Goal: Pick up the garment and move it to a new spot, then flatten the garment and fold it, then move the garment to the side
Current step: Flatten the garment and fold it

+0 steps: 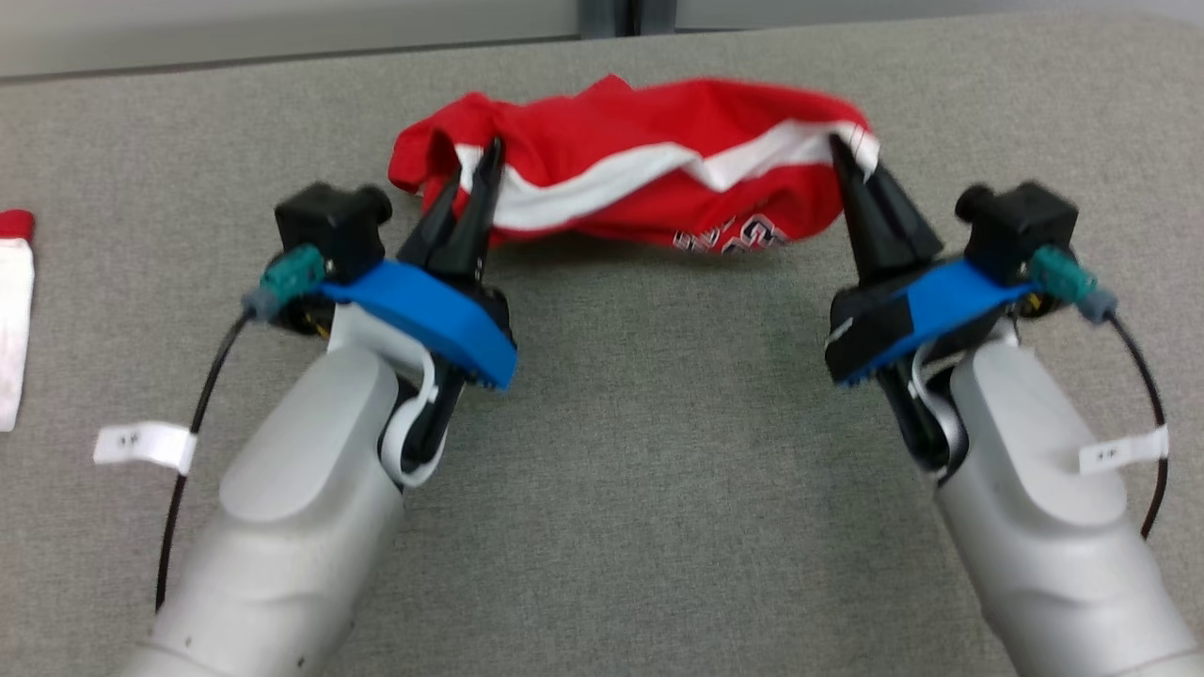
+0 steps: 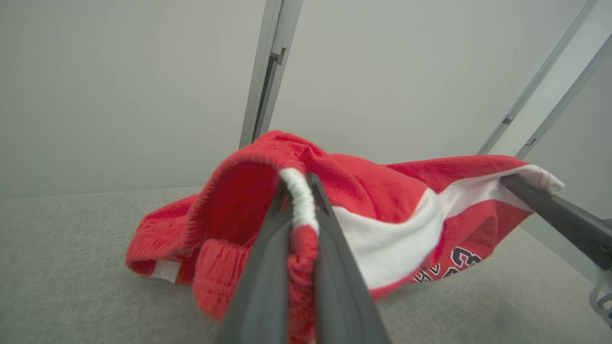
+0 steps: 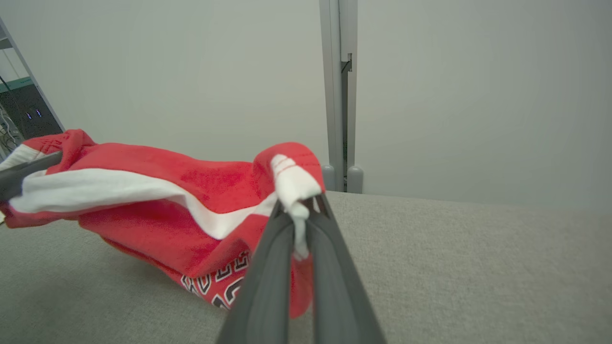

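Left gripper [image 1: 478,167] first: in the head view it's clamped shut on the left end of the red garment [image 1: 640,141], and the right gripper [image 1: 849,158] is pinched tight on the right end, right where the white stripe [image 1: 602,183] runs out. So we've got the garment strung between the two, sagging in the middle over the far part of the grey table [image 1: 640,451]. Some dark lettering [image 1: 729,235] shows along its lower edge. Way off at the left edge lies another cloth [image 1: 11,310], white with a bit of red at the top, well apart from everything else.

Left wrist view next: we see the two dark fingers [image 2: 260,267] squeezed onto a gathered white-and-red waistband [image 2: 300,200], with cloth bunched between them. Loose red folds hang to the left and seem to rest on the table [image 2: 71,267]. Over at the right, a finger [image 2: 554,215] of the other gripper bites the white corner. A grey post [image 2: 267,71] stands against the wall behind.

Right wrist view: those fingers [image 3: 272,277] are closed on a scrunched white corner [image 3: 291,184] of the garment, and the rest stretches away leftward. We can't tell if the lowest fold touches the table [image 3: 478,267] or hangs just above it.
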